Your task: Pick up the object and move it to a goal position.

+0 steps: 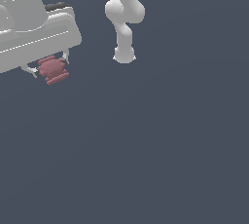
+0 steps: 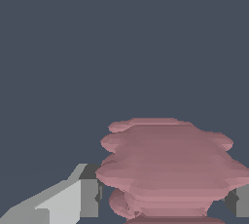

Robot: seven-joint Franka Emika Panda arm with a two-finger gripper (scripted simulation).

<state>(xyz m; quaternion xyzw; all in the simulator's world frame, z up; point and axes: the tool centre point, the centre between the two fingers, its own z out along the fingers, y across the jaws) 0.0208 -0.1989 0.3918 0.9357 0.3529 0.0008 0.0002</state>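
Note:
The object [image 1: 53, 70] is a small dusky pinkish-red lump with stacked ridges. In the exterior view it sits between the fingers of my white gripper [image 1: 49, 67] at the upper left, and the jaws are closed against its sides. In the wrist view the object [image 2: 165, 169] fills the space between one finger [image 2: 73, 198] and the other finger's edge [image 2: 240, 201]. The object appears held above the dark floor.
The arm's white links and base [image 1: 124, 28] stand at the top middle of the exterior view. A plain dark grey-blue floor [image 1: 146, 145] fills the rest of the view.

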